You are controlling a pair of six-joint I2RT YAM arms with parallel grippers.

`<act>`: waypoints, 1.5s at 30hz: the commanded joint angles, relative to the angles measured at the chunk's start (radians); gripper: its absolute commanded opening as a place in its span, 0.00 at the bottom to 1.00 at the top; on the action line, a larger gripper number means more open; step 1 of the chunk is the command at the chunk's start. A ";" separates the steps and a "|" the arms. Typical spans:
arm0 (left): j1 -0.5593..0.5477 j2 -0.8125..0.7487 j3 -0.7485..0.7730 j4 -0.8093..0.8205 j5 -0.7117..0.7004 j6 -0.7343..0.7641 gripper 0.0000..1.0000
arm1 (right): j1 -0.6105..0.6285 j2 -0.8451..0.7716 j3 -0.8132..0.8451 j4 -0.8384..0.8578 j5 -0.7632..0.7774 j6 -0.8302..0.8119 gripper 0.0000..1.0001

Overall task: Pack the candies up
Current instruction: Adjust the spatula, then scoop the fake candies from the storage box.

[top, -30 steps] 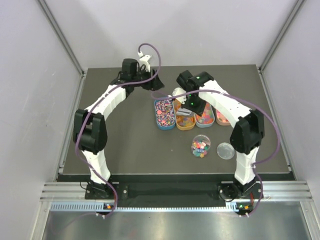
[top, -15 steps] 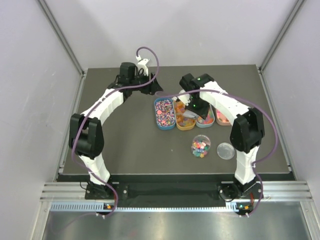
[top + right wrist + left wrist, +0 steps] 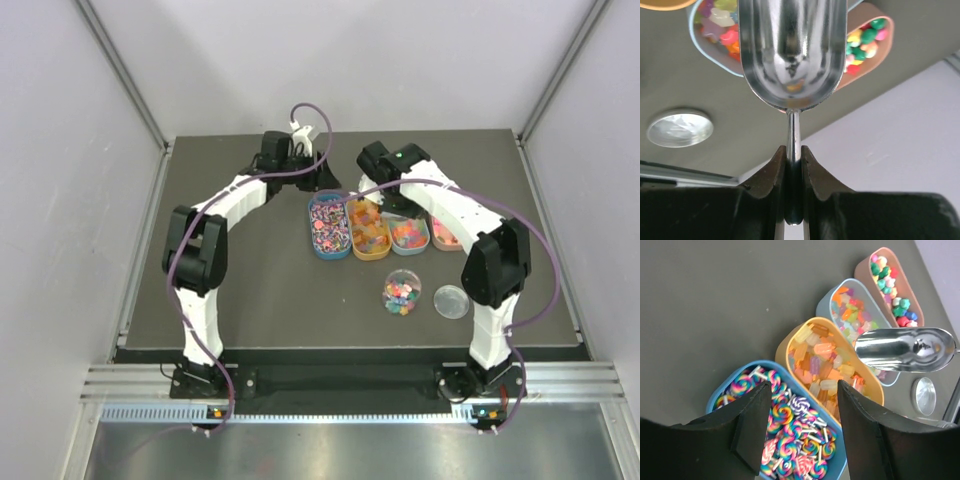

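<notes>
My right fingers (image 3: 771,176) clamp the seemingly empty scoop (image 3: 792,55), my left fingers (image 3: 754,427) wide beside it; next I should dip into the candies (image 3: 820,365) below it.

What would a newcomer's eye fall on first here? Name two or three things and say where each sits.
First, the brightly coloured candies, sorted into four oval trays lined up mid-table. Over the trays hangs a shiny silver scoop that looks empty, its thin handle pinched by the right gripper. Nearer the arms' bases stands a clear jar holding sweets, its lid lying beside it.
</notes>
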 commanded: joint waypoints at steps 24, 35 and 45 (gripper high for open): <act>-0.024 0.109 0.155 0.173 0.068 -0.062 0.60 | 0.153 0.005 -0.062 -0.130 0.200 -0.173 0.00; -0.036 0.115 0.149 0.192 0.070 -0.084 0.60 | 0.167 0.066 -0.065 -0.129 0.252 -0.223 0.00; -0.036 0.112 0.136 0.189 0.071 -0.081 0.60 | 0.174 0.097 -0.065 -0.129 0.157 -0.246 0.00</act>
